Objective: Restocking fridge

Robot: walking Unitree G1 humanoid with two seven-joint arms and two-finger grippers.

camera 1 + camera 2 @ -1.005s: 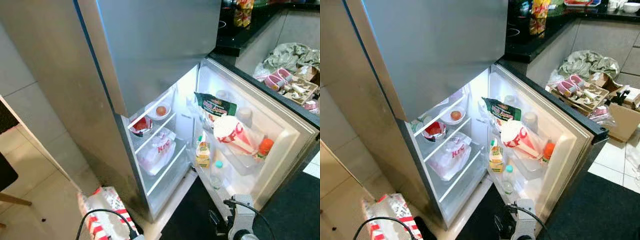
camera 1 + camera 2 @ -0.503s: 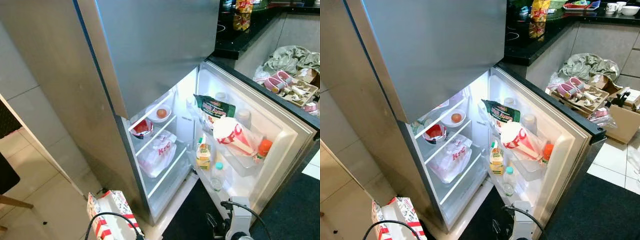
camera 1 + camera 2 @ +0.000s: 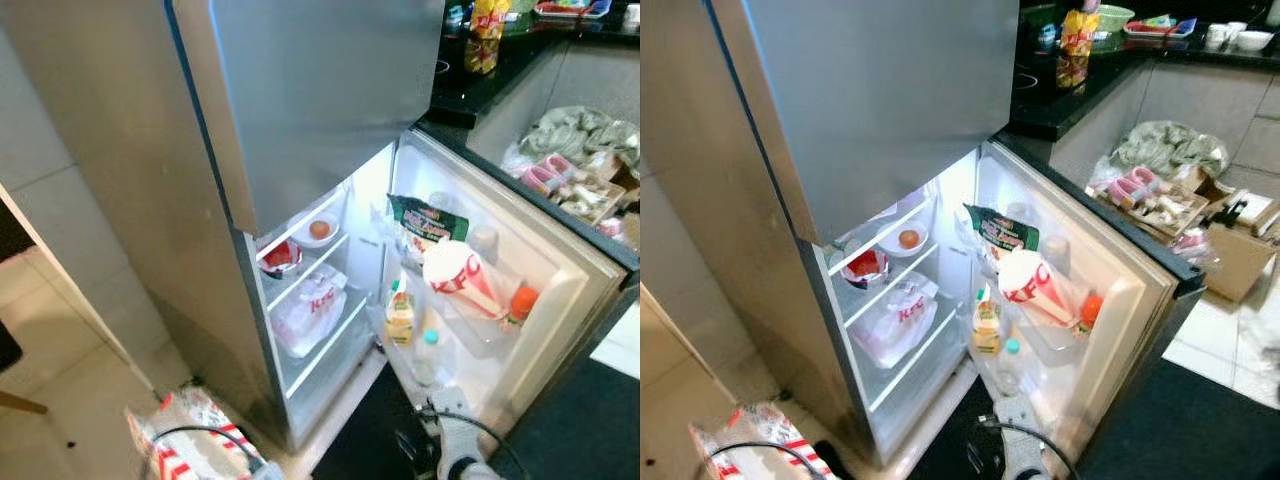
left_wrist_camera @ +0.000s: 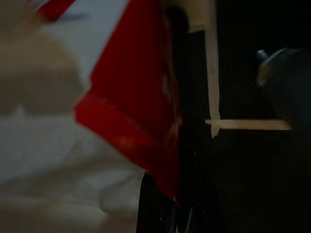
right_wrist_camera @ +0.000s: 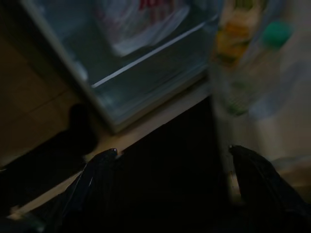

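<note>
The fridge point(image 3: 300, 100) stands with its lower door point(image 3: 565, 265) swung open to the right. Its shelves hold a bowl with an orange item point(image 3: 320, 230), a red bowl point(image 3: 281, 257) and a white KFC plastic bag point(image 3: 312, 308). The door racks carry a green packet point(image 3: 425, 222), a KFC bucket point(image 3: 460, 280), an orange-capped bottle point(image 3: 520, 303), a yellow bottle point(image 3: 400, 315) and a teal-capped water bottle point(image 3: 427, 355). A red and white paper bag point(image 3: 190, 445) hangs low on the left, with my left gripper point(image 4: 167, 213) shut on it. My right gripper point(image 5: 175, 160) is open, low before the fridge's bottom edge.
A black counter point(image 3: 470, 85) with snack packets runs behind the door. A box of slippers and clutter point(image 3: 565, 185) lies on the floor at right. A dark mat point(image 3: 360, 440) covers the floor in front of the fridge. Beige tiles point(image 3: 70, 380) spread to the left.
The whole picture has shifted and blurred, so the camera moved. The red and white bag now sits lower and further left in view. The fridge contents are unchanged.
</note>
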